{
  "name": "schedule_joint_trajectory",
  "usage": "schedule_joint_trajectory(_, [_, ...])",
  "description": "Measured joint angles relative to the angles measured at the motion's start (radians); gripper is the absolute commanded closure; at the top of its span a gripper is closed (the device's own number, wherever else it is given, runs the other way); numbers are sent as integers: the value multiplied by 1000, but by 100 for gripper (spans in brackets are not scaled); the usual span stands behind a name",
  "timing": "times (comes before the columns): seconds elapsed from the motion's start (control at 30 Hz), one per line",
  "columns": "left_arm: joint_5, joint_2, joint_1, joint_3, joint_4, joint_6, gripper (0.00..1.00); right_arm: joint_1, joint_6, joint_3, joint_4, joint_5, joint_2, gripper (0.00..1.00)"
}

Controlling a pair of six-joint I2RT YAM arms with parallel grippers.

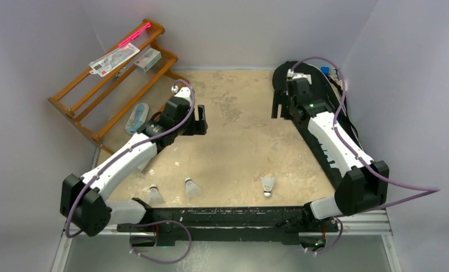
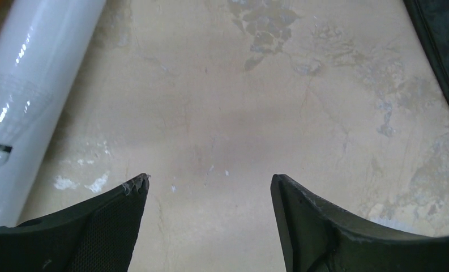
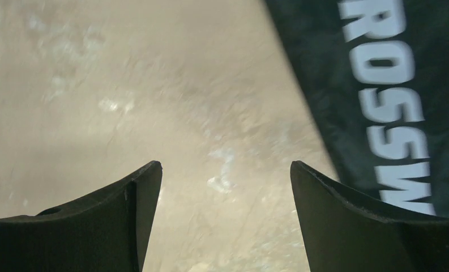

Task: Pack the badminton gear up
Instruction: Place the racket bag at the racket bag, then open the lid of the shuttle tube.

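White shuttlecocks (image 1: 268, 185): three, apart | black bag (image 3: 324, 56): white lettering

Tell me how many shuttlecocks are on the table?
3: left shuttlecock and middle shuttlecock side by side at the near-left edge, right shuttlecock at the near-right. More may be hidden.

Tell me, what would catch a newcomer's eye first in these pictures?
The white-and-black left arm and right arm reach over a beige table, left gripper and right gripper both open and empty. Three white shuttlecocks dot the near edge. A black bag with white lettering lies along the right side beneath the right arm, and an orange wooden rack sits in the far left corner.
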Motion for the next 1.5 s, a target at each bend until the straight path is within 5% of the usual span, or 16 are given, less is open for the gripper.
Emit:
schedule_joint_trajectory(0.47, [-1, 325, 157, 209, -26, 317, 7, 31, 110, -319, 230, -404, -233, 12])
schedule_joint_trajectory(1.0, [-63, 629, 322, 389, -48, 548, 4, 48, 148, -373, 307, -537, -317, 12])
schedule_joint_trajectory(1.23, [-16, 721, 349, 491, -111, 623, 14, 48, 148, -374, 318, -542, -323, 12])
schedule_joint_trajectory(1.5, [59, 820, 349, 539, -197, 687, 47, 48, 148, -384, 317, -541, -340, 12])
